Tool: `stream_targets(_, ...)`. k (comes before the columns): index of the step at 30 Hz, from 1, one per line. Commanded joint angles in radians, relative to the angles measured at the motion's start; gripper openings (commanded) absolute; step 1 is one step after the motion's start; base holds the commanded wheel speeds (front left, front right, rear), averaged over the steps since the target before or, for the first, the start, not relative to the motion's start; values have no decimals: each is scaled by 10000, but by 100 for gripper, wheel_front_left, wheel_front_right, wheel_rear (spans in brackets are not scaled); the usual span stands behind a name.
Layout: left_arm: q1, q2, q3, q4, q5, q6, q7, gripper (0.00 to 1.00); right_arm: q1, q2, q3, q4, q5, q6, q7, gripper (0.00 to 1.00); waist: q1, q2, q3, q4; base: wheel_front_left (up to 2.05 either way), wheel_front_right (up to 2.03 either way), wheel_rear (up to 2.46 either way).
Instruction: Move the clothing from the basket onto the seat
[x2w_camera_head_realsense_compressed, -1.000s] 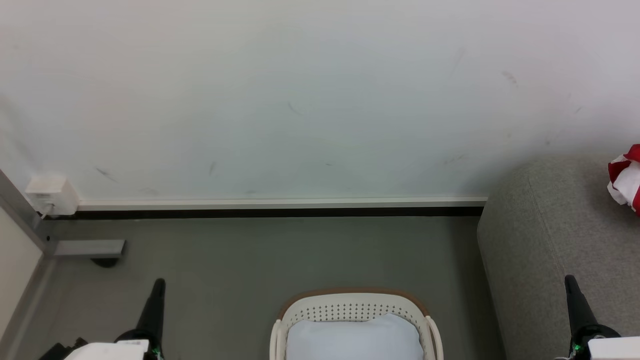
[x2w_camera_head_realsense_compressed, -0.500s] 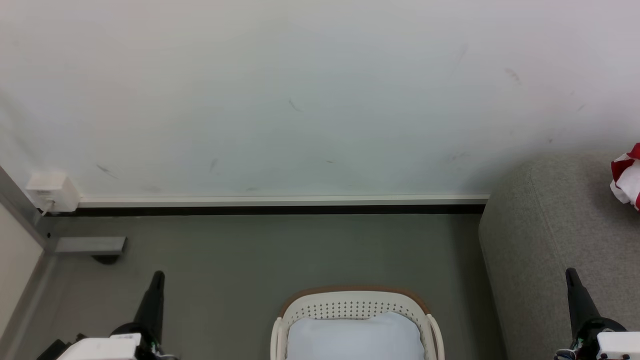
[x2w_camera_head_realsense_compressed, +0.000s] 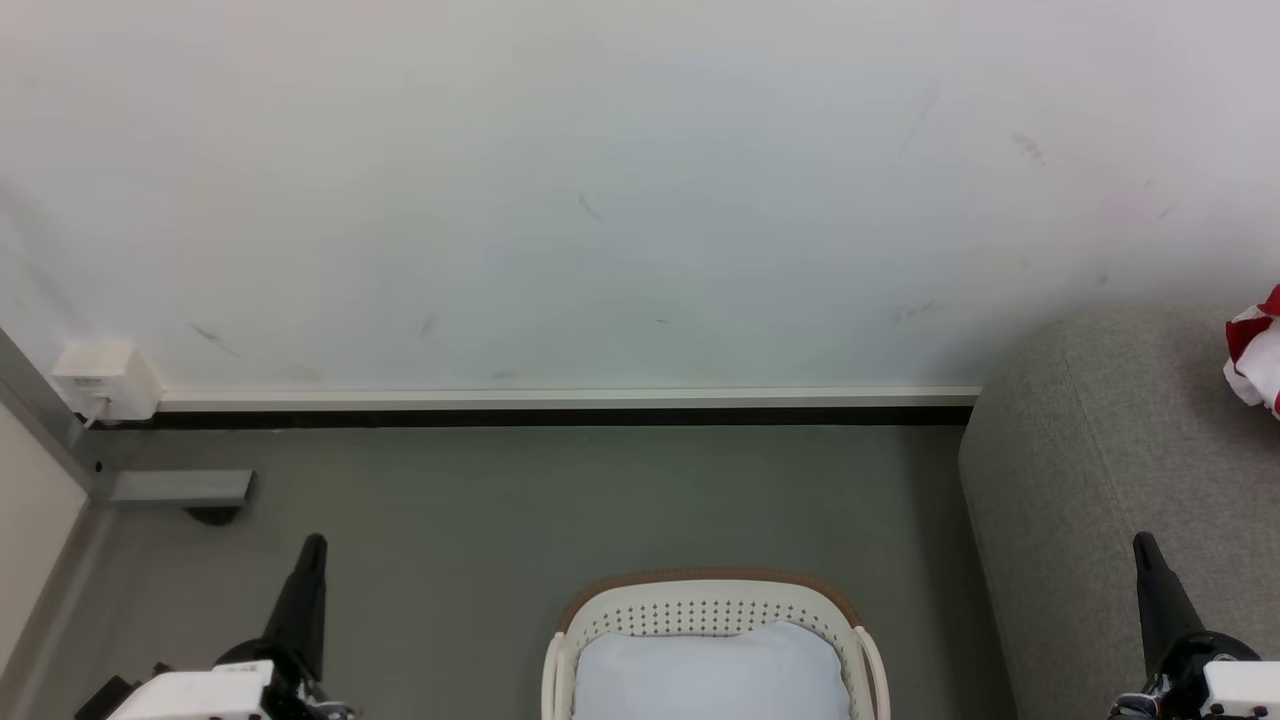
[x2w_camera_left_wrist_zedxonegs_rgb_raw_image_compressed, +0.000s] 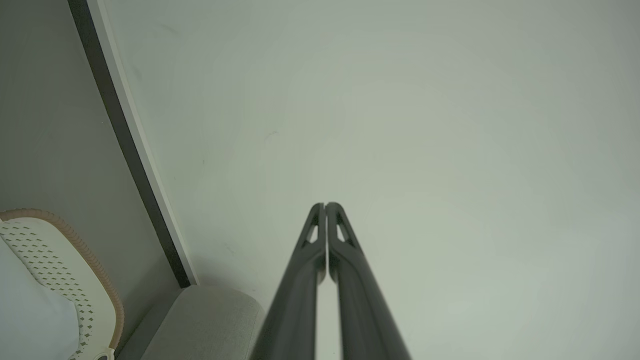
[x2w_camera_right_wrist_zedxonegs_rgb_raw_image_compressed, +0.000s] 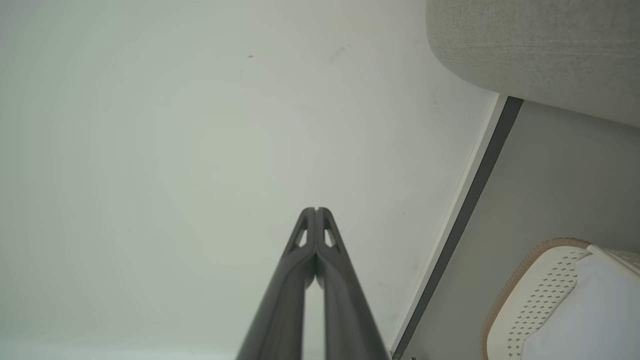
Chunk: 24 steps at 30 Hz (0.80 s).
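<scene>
The cream basket (x2w_camera_head_realsense_compressed: 712, 606) with its brown rim stands on the floor at the bottom centre of the head view; a plain pale pad (x2w_camera_head_realsense_compressed: 712, 672) lies inside it. Red and white clothing (x2w_camera_head_realsense_compressed: 1258, 350) lies on the grey seat (x2w_camera_head_realsense_compressed: 1090, 470) at the far right edge. My left gripper (x2w_camera_head_realsense_compressed: 313, 545) points up at the lower left, shut and holding nothing. At the lower right my right gripper (x2w_camera_head_realsense_compressed: 1142, 542) is likewise shut and empty, over the seat's front. Both wrist views show the fingertips pressed together, left gripper (x2w_camera_left_wrist_zedxonegs_rgb_raw_image_compressed: 325, 205) and right gripper (x2w_camera_right_wrist_zedxonegs_rgb_raw_image_compressed: 316, 209), with the basket (x2w_camera_left_wrist_zedxonegs_rgb_raw_image_compressed: 65, 260) (x2w_camera_right_wrist_zedxonegs_rgb_raw_image_compressed: 540, 280) to the side.
A white wall (x2w_camera_head_realsense_compressed: 600, 200) with a dark skirting strip (x2w_camera_head_realsense_compressed: 560, 420) runs behind the grey floor (x2w_camera_head_realsense_compressed: 560, 510). A white socket box (x2w_camera_head_realsense_compressed: 105, 382) and a grey metal foot (x2w_camera_head_realsense_compressed: 180, 488) sit at the left, beside a pale panel edge.
The head camera has tilted slightly, shifting the whole picture up and right. Both grippers stay shut and low; the clothing lies as before on the seat.
</scene>
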Motion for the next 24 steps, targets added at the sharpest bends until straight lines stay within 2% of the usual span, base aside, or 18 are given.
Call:
stream_targets(1, -86, 73, 22, 4, -126, -65, 49, 0, -142, -87, -37, -54, 12, -21, 32, 0, 0, 0, -1, 0, 0, 0, 0)
stream_targets(24, -83, 71, 20, 2, -128, -56, 45, 0, -140, -87, -36, -55, 13, -21, 31, 0, 0, 0, -1, 0, 0, 0, 0)
